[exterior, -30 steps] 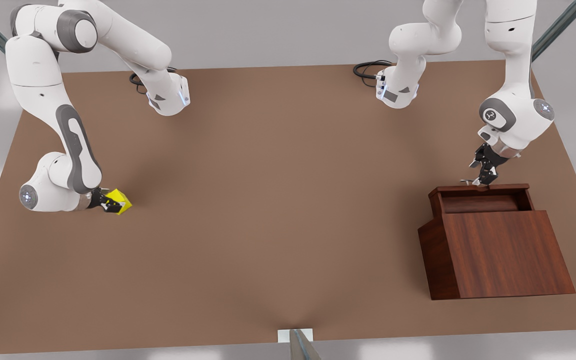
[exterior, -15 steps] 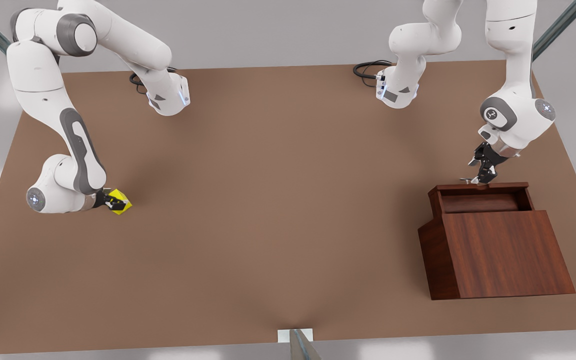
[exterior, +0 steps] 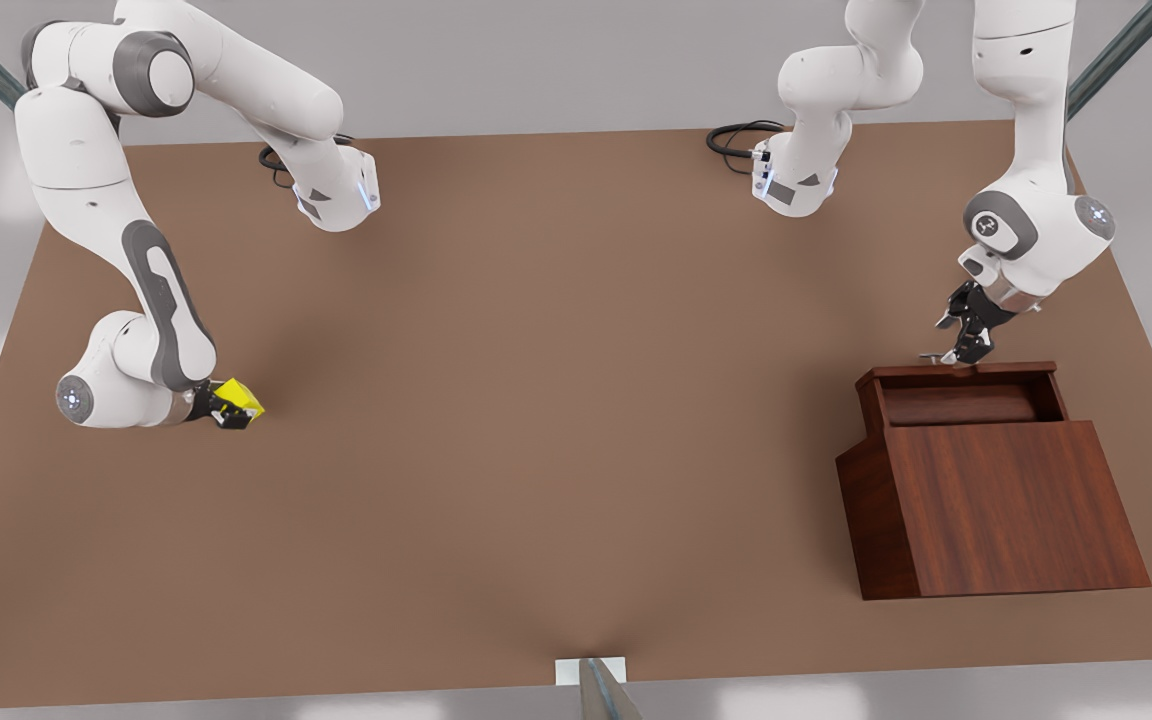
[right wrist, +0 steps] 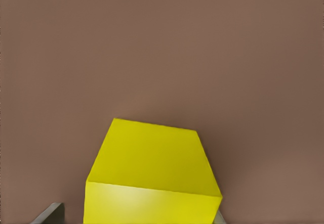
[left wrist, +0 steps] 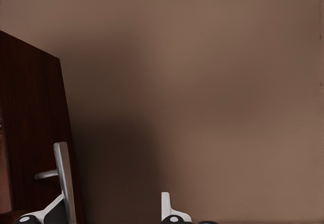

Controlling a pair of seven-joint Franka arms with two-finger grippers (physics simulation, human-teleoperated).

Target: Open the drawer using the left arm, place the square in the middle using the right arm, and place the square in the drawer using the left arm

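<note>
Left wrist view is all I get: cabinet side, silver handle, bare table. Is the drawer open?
Observer: Yes. In the front view the drawer is pulled out from the cabinet, its inside exposed, with the left gripper at its handle.
Operator: Where's the square?
Observer: The square is at the front view's left, far from the cabinet.
Operator: Held?
Observer: Not yet, the right gripper is open around it, low over the table.

One yellow square [exterior: 238,399], one cabinet [exterior: 996,500] with one drawer [exterior: 961,385], two arms.
</note>
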